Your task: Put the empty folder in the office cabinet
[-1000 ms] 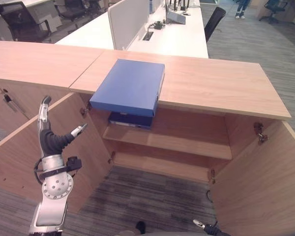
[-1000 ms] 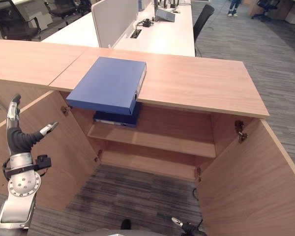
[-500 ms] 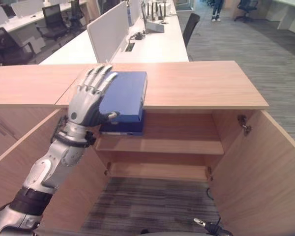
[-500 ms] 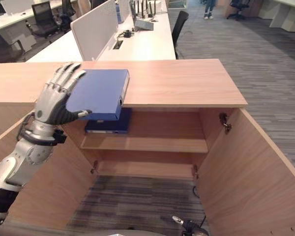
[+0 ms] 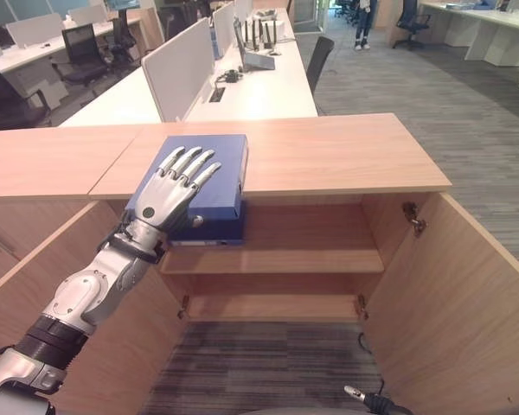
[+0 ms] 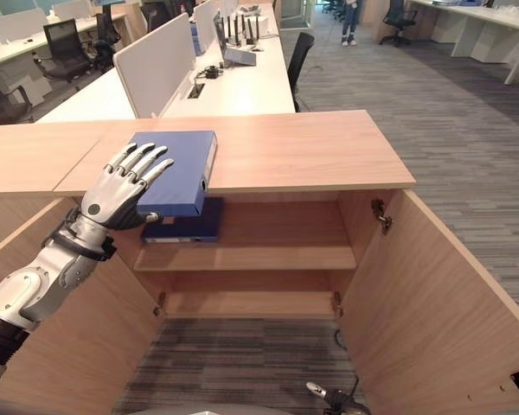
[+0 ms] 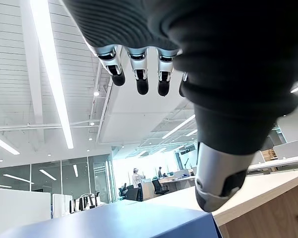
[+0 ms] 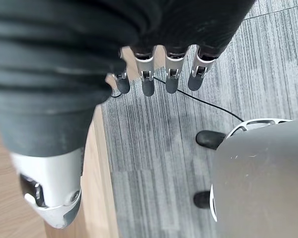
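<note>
From my seat the left robot hand (image 5: 175, 186) was held in the air above the blue folder (image 5: 209, 169), fingers (image 6: 144, 161) straight and a bit fanned out, pointing away from the robot. It wasn't gripping anything, just hovering palm-down over the cover, with the thumb down by the folder's near edge. The arm came up from the lower left, elbow bent, reaching diagonally past the open left door (image 5: 86, 346).

The right robot hand (image 8: 154, 74) was hanging low over the carpet (image 8: 154, 163), fingers loosely straight and holding nothing.

Count-wise I saw two blue folders. The one under the hand sat on the counter (image 5: 346, 156), its near end sticking out past the front edge above the open cabinet. The second folder (image 6: 186, 230) lay flat on the upper shelf (image 5: 311, 259), at its left end, right below the first.

The cabinet had two shelves, upper one and a lower shelf (image 5: 277, 304), and two doors, both swung wide open, the right door (image 5: 450, 303) coming toward the camera.

Behind the counter there was a long white desk (image 5: 268, 82) with a divider panel (image 5: 177, 73), and a few office chairs around.
</note>
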Motion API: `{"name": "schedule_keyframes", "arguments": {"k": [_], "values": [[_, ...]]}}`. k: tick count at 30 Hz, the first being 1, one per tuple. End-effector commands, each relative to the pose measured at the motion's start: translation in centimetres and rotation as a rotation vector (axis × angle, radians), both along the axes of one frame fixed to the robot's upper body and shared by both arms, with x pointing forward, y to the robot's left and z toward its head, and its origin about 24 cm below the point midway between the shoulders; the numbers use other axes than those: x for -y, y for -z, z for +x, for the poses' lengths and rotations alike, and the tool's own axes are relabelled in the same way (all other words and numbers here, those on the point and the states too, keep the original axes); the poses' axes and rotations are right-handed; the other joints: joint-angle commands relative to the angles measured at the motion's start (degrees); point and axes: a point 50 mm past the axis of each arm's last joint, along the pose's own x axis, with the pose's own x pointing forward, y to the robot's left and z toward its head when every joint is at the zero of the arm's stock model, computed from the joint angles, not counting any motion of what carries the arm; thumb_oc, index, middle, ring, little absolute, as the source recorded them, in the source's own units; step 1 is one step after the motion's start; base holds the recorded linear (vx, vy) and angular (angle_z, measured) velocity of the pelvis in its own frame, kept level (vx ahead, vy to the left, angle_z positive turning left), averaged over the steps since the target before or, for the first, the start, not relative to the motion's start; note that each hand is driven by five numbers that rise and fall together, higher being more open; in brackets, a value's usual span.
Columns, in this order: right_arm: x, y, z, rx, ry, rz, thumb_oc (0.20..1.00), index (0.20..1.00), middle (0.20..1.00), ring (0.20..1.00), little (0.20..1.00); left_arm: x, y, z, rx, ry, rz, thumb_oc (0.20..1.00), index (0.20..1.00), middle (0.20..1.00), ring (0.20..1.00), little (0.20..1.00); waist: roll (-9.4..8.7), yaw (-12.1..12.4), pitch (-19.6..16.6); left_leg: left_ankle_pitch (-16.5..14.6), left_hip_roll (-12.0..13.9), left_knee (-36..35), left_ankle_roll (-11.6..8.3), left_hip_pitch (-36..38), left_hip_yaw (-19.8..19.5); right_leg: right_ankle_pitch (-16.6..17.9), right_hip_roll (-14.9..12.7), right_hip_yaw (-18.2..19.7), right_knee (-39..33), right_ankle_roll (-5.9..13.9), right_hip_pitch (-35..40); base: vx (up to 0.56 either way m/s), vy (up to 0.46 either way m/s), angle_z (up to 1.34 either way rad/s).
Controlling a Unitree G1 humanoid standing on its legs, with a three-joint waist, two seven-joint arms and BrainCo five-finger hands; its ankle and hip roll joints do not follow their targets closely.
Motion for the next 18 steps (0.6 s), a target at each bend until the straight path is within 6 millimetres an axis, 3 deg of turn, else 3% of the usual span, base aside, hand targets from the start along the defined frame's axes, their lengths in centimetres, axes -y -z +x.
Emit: {"name": "schedule_keyframes", "arguments": {"k": [1,8,18], "values": [[-0.2,0.0,0.7,-0.014,-0.011,-0.017,1.0,1.0,1.0,1.0,1.0,-0.6,-2.1,1.1,0.085,-0.043,-0.008,1.0,1.0,1.0,1.0,1.0,-3.36,0.17,-0.62,-7.69,-1.33,0.17,0.4,1.67,0.75,-0.48,-2.77,1.53,0.31,5.36,1.41,0.0,0.0,0.0],[-0.1,0.0,0.4,-0.024,-0.007,-0.02,1.0,1.0,1.0,1.0,1.0,-1.4,-0.7,1.5,0.042,-0.106,-0.033,1.0,1.0,1.0,1.0,1.0,-3.17,-0.08,-0.74,-7.76,-1.37,0.17,0.39,2.0,0.89,-0.62,-2.75,1.53,0.31,5.32,1.71,0.0,0.01,-0.03],[0.2,-0.1,0.5,-0.032,-0.005,-0.039,1.0,1.0,1.0,1.0,1.0,-0.8,0.3,3.1,0.025,-0.152,-0.056,1.0,1.0,1.0,1.0,1.0,-2.79,-0.92,-0.96,-7.98,-1.34,0.17,0.42,2.29,1.24,-0.49,-2.87,1.79,0.31,5.4,1.64,0.0,0.0,0.0]]}}
